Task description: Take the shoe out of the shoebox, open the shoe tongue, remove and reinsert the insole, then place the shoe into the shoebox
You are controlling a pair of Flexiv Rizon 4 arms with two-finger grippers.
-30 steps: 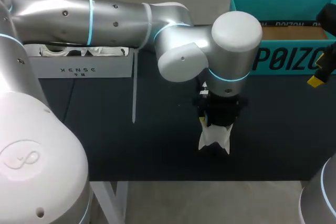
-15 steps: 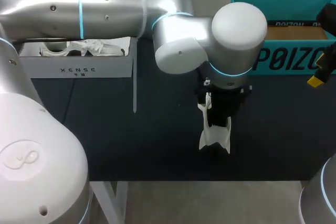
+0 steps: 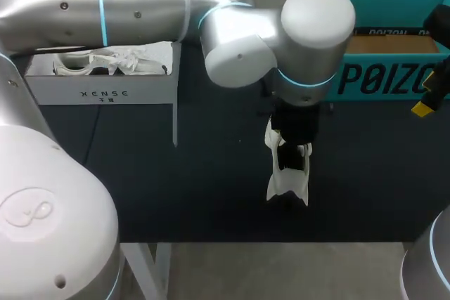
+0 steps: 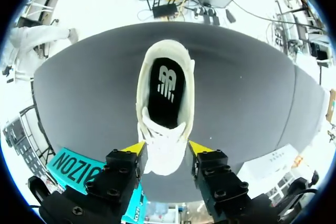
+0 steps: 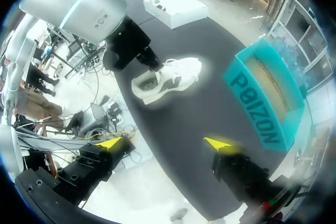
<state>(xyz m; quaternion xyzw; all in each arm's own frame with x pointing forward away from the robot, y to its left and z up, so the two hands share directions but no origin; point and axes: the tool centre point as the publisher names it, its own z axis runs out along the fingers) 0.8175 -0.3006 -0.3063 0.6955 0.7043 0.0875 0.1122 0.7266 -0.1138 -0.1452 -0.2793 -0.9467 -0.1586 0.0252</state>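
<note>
My left end effector (image 4: 165,148) had risen over the last second, pinching the tongue (image 4: 161,163) and drawing it up. The shoe (image 3: 288,182) (on the table (image 3: 140,187), outside the shoebox (image 3: 394,79)) was probably opening for the insole (image 4: 165,85). My right end effector (image 5: 165,142) hung spread.

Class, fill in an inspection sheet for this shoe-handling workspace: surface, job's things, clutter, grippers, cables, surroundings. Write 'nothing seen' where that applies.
surface: dark table, plain matt top.
job's things: white shoe out of the box, standing on its sole near the table's middle, black insole inside it; teal shoebox open at the back right, visible part of its floor bare.
clutter: white open box at the back left holding white items, too unclear to name.
grippers: left gripper over the shoe's laced end; right gripper open, holding nothing, by the shoebox.
cables: nothing seen on the table.
surroundings: nothing seen reaching over the table.
</note>
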